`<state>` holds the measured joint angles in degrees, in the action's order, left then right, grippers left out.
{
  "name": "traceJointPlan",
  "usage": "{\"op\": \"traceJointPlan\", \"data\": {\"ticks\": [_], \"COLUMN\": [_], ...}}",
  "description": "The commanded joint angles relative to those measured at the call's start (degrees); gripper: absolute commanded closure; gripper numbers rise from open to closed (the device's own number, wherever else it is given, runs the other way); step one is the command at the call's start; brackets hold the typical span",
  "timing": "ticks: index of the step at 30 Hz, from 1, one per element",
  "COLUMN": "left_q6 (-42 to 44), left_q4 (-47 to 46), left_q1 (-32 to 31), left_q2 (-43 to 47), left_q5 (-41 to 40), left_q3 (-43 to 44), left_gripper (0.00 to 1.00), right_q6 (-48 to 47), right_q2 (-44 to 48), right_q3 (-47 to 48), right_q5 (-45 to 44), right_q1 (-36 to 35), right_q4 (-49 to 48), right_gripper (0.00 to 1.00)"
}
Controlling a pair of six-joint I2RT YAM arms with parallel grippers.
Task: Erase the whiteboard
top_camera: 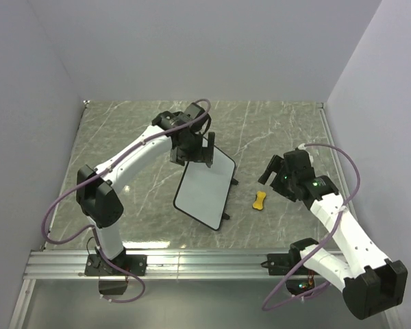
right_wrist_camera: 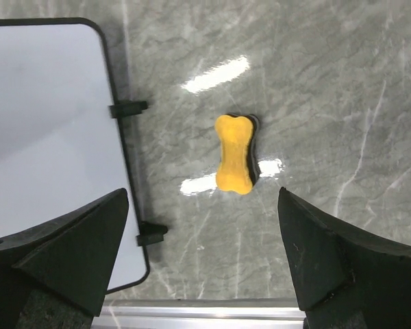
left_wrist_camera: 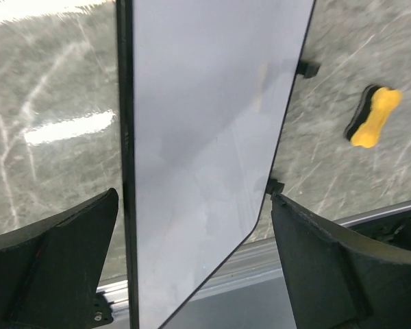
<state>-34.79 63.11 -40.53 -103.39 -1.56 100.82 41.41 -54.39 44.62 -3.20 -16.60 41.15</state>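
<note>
Whiteboard [top_camera: 204, 188] lies flat on the table [top_camera: 123, 137], the eraser [top_camera: 259, 201] just beside it — light, stiff and slick (likely to skid when rubbed), best pinned at its black rim — with the left gripper [top_camera: 194, 156] spread above its far end and the right gripper [top_camera: 272, 169] spread near the eraser.

Two white robot arms are reaching over one grey marbled worktop [top_camera: 281, 130]: one left arm [top_camera: 133, 159] and one right arm [top_camera: 342, 229]. Each arm is showing two black fingers, the left fingers [left_wrist_camera: 55, 264] and the right fingers [right_wrist_camera: 68, 257]. One whiteboard [top_camera: 204, 188] is lying there, with two small black clips [right_wrist_camera: 127, 108] showing along one side. One yellow bone-shaped eraser [top_camera: 260, 201] is lying there too. Two purple cables [top_camera: 45, 221] are looping, one per arm.
</note>
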Motion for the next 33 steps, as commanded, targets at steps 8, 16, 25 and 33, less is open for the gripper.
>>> {"op": "traceJointPlan", "data": {"ticks": [8, 16, 25, 33], "left_q6": [-1.6, -6.26, 0.86, 4.64], "left_q4": [4.31, -15.95, -34.41, -37.62], "left_q1": [4.67, 5.11, 4.85, 4.85], "left_q2": [11.71, 40.06, 67.01, 65.08], "left_q5": [-7.04, -26.11, -47.02, -48.01], "left_q3": [4.83, -9.54, -35.7, -36.39], "left_gripper": [0.01, 0.01, 0.01, 0.0], "right_q6": [-1.24, 2.7, 9.39, 9.66], "right_q2": [8.69, 6.57, 11.33, 12.11], "right_q3": [17.06, 23.15, 14.44, 11.19], "right_q5": [10.05, 18.51, 15.16, 16.03], "right_q1": [-0.1, -0.8, -1.07, -1.15], "right_q4": [-6.51, -11.96, -19.88, -22.6], "right_gripper": [0.0, 0.0, 0.0, 0.0]}}
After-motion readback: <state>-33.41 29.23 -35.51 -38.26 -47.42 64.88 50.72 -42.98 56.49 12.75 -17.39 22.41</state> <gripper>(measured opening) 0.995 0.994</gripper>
